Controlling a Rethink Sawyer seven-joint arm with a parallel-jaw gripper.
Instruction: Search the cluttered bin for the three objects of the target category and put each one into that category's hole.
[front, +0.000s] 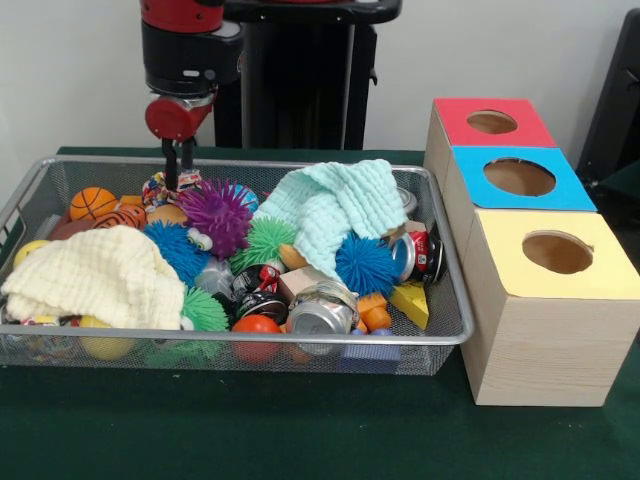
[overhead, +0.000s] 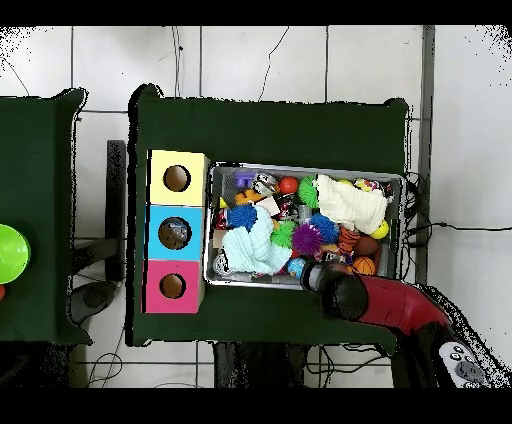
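Observation:
A wire mesh bin (front: 452, 338) (overhead: 212, 225) is piled with clutter: a purple spiky ball (front: 215, 213), blue spiky balls (front: 365, 263), a green one (front: 266, 240), crushed cans (front: 322, 312), a small basketball (front: 92, 203) and a yellow wedge (front: 411, 303). A mint cloth (front: 335, 205) and a cream cloth (front: 100, 275) cover part of the pile. My gripper (front: 178, 172) (overhead: 312, 274) reaches down at the bin's far side, left of centre, its tips at a multicoloured toy (front: 160, 187). Nothing visible is lifted.
Right of the bin stand three wooden boxes in a row, each with a round hole: red (front: 491, 121), blue (front: 519, 177), yellow (front: 557, 252). From overhead they run yellow (overhead: 177, 178), blue (overhead: 175, 233), red (overhead: 173, 286). Green cloth covers the table.

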